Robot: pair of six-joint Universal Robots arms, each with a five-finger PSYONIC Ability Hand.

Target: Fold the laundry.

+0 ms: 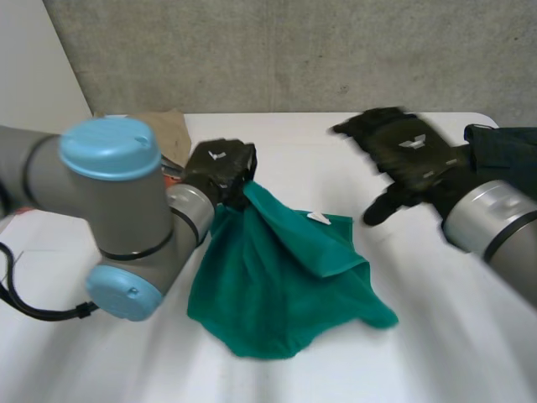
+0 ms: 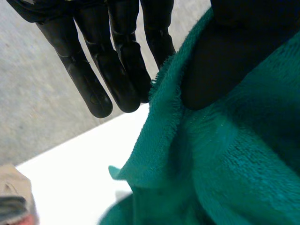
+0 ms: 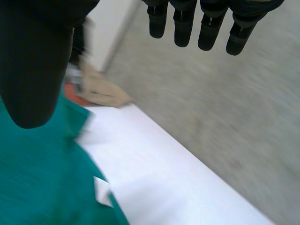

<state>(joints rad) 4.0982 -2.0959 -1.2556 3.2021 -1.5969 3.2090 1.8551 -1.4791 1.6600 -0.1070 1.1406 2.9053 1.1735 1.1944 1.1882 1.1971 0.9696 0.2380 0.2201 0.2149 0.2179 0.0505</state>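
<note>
Left hand [image 1: 220, 168], left of centre in the head view, has the green towel [image 1: 285, 277] pinched. In its wrist view the thumb [image 2: 220, 61] presses the frayed terry edge against straight fingers [image 2: 117, 70]. The towel's deep green and crumpled, drawn up to a peak at that hand. It spreads down in loose folds onto the white table [image 1: 453, 336] mid-frame, with a small white tag [image 1: 319, 218] on its upper right fold. The left arm comes in bent from the left edge.

Now the right hand [image 1: 403, 155], upper right: fingers straight and spread, holding nothing, apart from the towel, which lies to its lower left. A beige cloth [image 1: 164, 130] lies just behind the left hand, and a dark garment [image 1: 503, 147] sits at the right edge.
</note>
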